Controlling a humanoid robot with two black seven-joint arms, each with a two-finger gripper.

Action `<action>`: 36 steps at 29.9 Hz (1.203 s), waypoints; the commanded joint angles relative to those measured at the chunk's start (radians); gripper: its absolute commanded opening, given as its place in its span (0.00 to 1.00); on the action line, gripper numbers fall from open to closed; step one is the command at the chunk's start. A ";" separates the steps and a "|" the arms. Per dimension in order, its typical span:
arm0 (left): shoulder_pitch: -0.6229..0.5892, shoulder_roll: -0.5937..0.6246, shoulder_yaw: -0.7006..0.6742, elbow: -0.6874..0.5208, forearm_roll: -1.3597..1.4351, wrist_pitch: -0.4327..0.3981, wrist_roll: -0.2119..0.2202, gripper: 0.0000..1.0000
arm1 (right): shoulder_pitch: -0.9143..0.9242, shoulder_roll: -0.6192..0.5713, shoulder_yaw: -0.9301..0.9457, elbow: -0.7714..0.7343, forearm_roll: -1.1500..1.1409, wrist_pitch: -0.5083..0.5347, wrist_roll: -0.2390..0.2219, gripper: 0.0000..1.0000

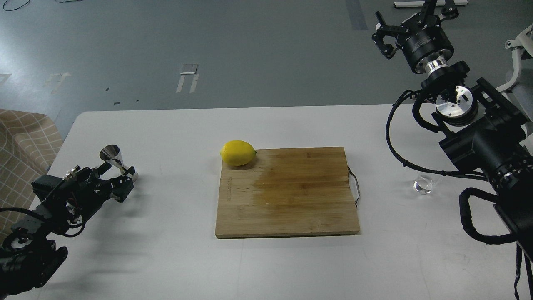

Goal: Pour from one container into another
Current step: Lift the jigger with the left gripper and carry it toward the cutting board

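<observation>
The steel jigger [112,154] stands upright near the table's left edge, its lower cone partly hidden by my left gripper [119,171]. That gripper is half closed and closing, with one finger on each side of the jigger's base; contact cannot be made out. The clear glass tumbler [423,184] sits on the table at the right, partly behind a cable of my right arm. My right gripper [412,21] is raised high at the top right, far from the tumbler, open and holding nothing.
A wooden cutting board [287,191] with a metal handle lies mid-table. A yellow lemon [237,153] rests at its far left corner. The white table [175,125] ends at the left beside a checked cloth [21,150].
</observation>
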 commanded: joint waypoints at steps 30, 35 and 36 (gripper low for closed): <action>-0.169 0.015 0.040 -0.104 -0.032 -0.035 0.000 0.00 | 0.001 -0.013 0.000 0.000 0.000 0.000 0.000 1.00; -0.230 0.026 0.044 -0.146 -0.031 -0.076 0.000 0.00 | 0.000 -0.011 -0.001 0.000 -0.003 0.000 0.001 1.00; -0.241 0.026 0.044 -0.150 -0.031 -0.082 0.000 0.00 | 0.000 -0.011 0.000 -0.002 -0.003 0.000 0.001 1.00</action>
